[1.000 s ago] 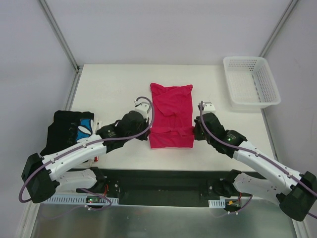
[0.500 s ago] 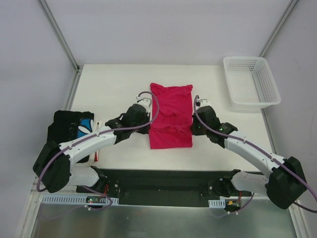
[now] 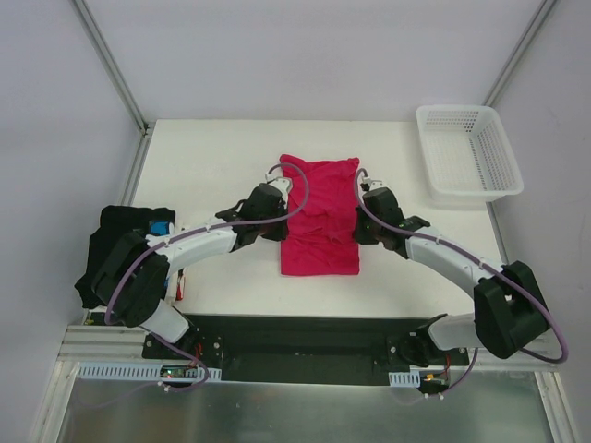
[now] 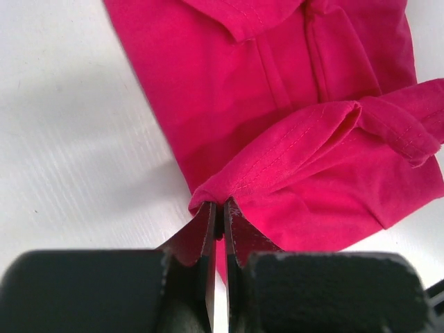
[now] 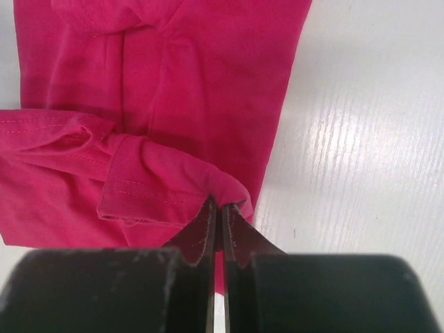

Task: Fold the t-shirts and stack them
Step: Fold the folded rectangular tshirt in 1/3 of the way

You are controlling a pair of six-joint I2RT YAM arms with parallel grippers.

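The crimson-pink t-shirt [image 3: 319,208] lies as a long folded strip in the middle of the table [image 3: 212,166]. My left gripper [image 3: 281,219] is shut on a stitched fold at the shirt's left edge [image 4: 277,83], with cloth bunched at the tips of the left gripper [image 4: 219,203]. At the right edge, the right gripper [image 3: 358,224] is shut on the matching fold, and cloth [image 5: 173,69] puckers at the right gripper [image 5: 221,202]. The pinched hem rides raised across the shirt between them. A black t-shirt [image 3: 115,245] with blue-and-white print lies at the table's left edge.
A white lattice basket [image 3: 466,152] stands at the far right corner. Both arms reach inward from the near edge. Grey frame posts rise at the table's back corners. A white and red edge [image 3: 178,281] shows beside the black pile.
Both grippers have moved away from the arm bases along the shirt's sides, carrying the pinched hem with them over the cloth. The black pile and basket have not moved.
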